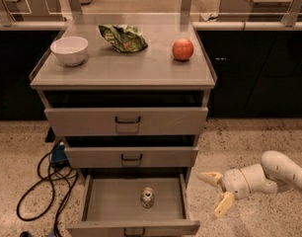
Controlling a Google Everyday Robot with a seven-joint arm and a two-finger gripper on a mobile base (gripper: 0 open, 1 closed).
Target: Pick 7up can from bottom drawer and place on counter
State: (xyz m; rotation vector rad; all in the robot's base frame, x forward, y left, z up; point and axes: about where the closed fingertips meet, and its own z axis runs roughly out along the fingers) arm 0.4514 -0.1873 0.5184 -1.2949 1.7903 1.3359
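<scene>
While the small silvery-green 7up can (147, 197) stands upright mid-floor in the open grey metal bottom drawer (111, 204), my gripper (211, 194) hangs just outside the drawer's right wall, cream fingers (223, 204) spread wide, holding nothing. Swinging in, I could clip that wall or the narrow grey middle drawer (92, 157) above, or tip the light can before the fingers close on it.
</scene>
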